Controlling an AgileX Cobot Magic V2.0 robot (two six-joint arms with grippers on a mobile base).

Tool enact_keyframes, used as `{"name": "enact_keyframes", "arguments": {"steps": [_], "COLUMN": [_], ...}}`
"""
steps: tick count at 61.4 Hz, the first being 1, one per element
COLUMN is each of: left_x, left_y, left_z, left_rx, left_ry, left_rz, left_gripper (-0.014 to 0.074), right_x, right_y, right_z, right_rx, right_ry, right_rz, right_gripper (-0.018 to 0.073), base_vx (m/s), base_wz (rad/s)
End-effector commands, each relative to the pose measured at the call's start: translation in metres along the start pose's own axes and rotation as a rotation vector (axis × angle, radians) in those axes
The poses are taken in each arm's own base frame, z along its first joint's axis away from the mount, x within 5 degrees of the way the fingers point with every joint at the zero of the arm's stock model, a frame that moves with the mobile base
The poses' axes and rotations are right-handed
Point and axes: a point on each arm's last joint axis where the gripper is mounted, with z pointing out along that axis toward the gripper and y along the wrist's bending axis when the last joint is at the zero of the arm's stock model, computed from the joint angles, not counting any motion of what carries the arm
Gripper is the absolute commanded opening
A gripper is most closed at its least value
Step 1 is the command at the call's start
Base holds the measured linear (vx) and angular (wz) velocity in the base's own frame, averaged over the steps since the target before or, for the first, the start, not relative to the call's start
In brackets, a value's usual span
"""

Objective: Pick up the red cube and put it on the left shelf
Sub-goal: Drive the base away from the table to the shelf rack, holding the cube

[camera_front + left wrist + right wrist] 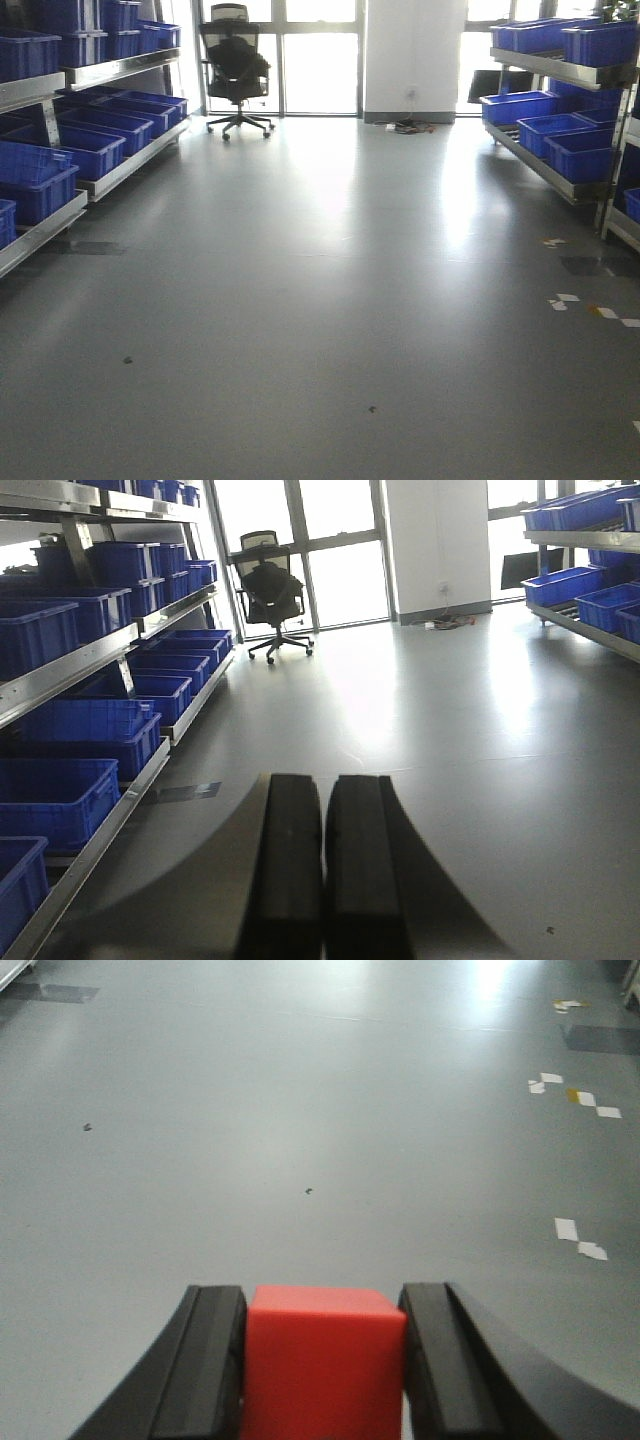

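Note:
The red cube (323, 1365) fills the gap between my right gripper's (322, 1305) black fingers, which are shut on it above the grey floor. My left gripper (324, 790) is shut, its two black pads pressed together with nothing between them. The left shelf (118, 172) is a multi-level steel rack along the left wall, loaded with blue bins (95, 148); in the left wrist view the left shelf (95, 845) runs along the left side, ahead and to the left of the shut fingers. Neither gripper shows in the front view.
A second steel rack (560, 178) with blue bins lines the right wall. A black office chair (236, 70) stands at the far end by the windows. Tape scraps (580, 305) lie on the grey floor at the right.

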Motion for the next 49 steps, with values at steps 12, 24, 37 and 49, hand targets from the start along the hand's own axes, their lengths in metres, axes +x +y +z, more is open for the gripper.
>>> {"name": "enact_keyframes", "arguments": {"steps": [12,24,37,49], "left_x": [-0.0002,-0.0002,-0.0002,-0.0002], "left_y": [0.0001,0.0001,0.0001,0.0001], "left_z": [0.0010,0.0010,0.0010,0.0010], "left_rx": [-0.009,-0.009,-0.009,-0.009], "left_ry": [-0.060,-0.060,-0.060,-0.060], "left_rz": [-0.004,-0.004,-0.004,-0.004], "left_gripper": [0.0106,0.0106,0.0106,0.0106], "right_x": [-0.0150,-0.0150,-0.0151,-0.0151], "right_y": [0.0011,0.0011,0.0010,0.0010], "right_z": [-0.0039,-0.0039,-0.0039,-0.0039], "right_rx": [-0.008,-0.008,-0.007,-0.007], "right_ry": [-0.102,-0.102,-0.103,-0.103], "right_rz": [-0.006,-0.006,-0.006,-0.006], "right_gripper": [0.0053,0.0053,0.0053,0.0053], "base_vx": [0.00,0.05,0.11,0.18], "base_wz": [0.18,0.09,0.20,0.19]}}
